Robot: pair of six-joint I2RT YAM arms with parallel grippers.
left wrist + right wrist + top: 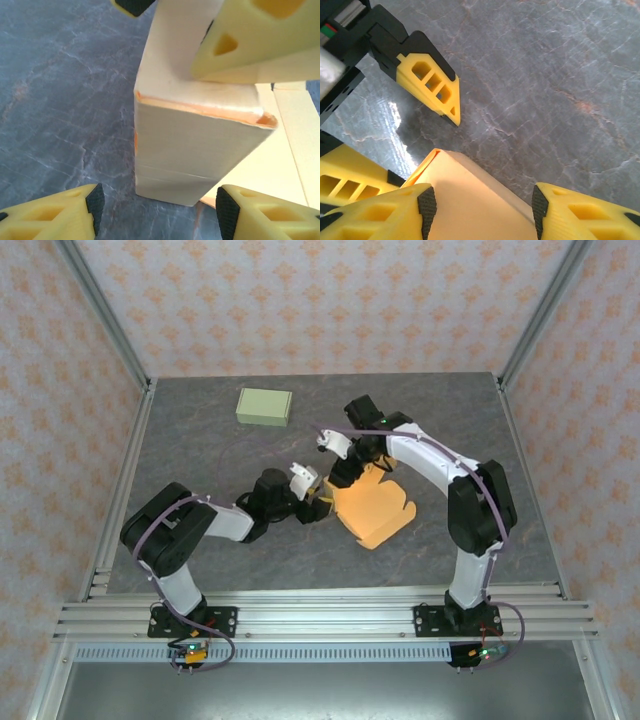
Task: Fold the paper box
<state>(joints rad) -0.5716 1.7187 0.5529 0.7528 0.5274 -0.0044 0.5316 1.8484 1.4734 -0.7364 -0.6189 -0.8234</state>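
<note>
**Both grippers straddle the raised wall of the paper box.**

The paper box lies partly folded on the table. Its raised, doubled wall stands between the fingers of the left gripper, and its flat panels spread out beyond the right-hand finger. We judge that this placement braces the wall from the side while the right gripper works it from above. The left gripper's fingers stand apart and hold nothing: bare table shows between the left-hand pad and the wall, and the right-hand pad sits just beside the wall. The right gripper's fingers bracket the upper edge of the same wall, with one finger lying against its face in the left wrist view. We cannot tell whether they are clamping the wall or merely enclosing it.
</note>
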